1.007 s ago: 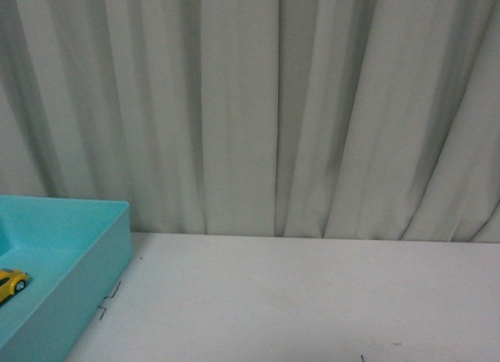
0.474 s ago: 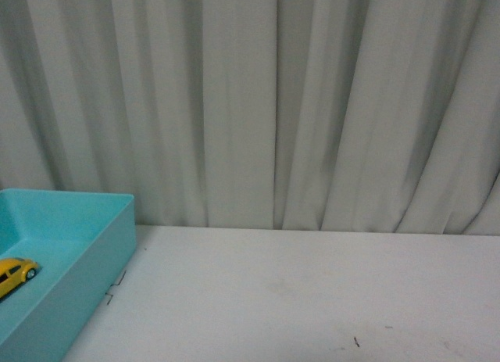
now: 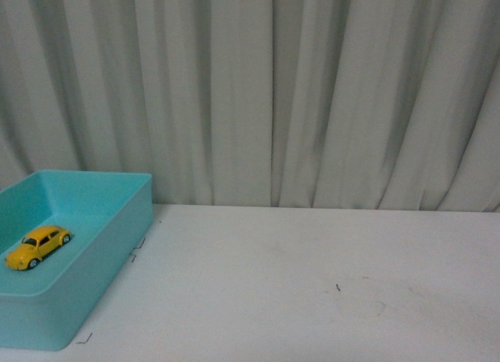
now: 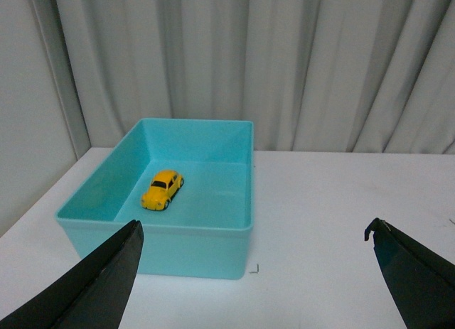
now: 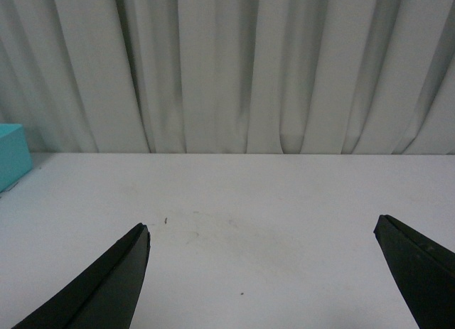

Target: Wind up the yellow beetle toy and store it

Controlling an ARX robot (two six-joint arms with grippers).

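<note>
Neither gripper shows in the front view. That view has a small shiny yellow beetle toy with a round back, dark windows and tiny wheels. It sits on the smooth floor of a big turquoise plastic bin with straight walls, touching none of them. The bin stands on a flat white table with a few small dark marks, and soft pale curtains hang in folds behind. Half a second ago only the rear of the toy car showed at the picture's edge; now the whole car and more of the bin show, further right in the picture.

From the left wrist, the left gripper is spread wide with nothing between its two black pointed fingers. It hangs above the table, near the bin, and the toy car rests inside on its wheels.

From the right wrist, the right gripper is also spread wide and holds nothing, over bare table, with one bin corner at the edge
</note>
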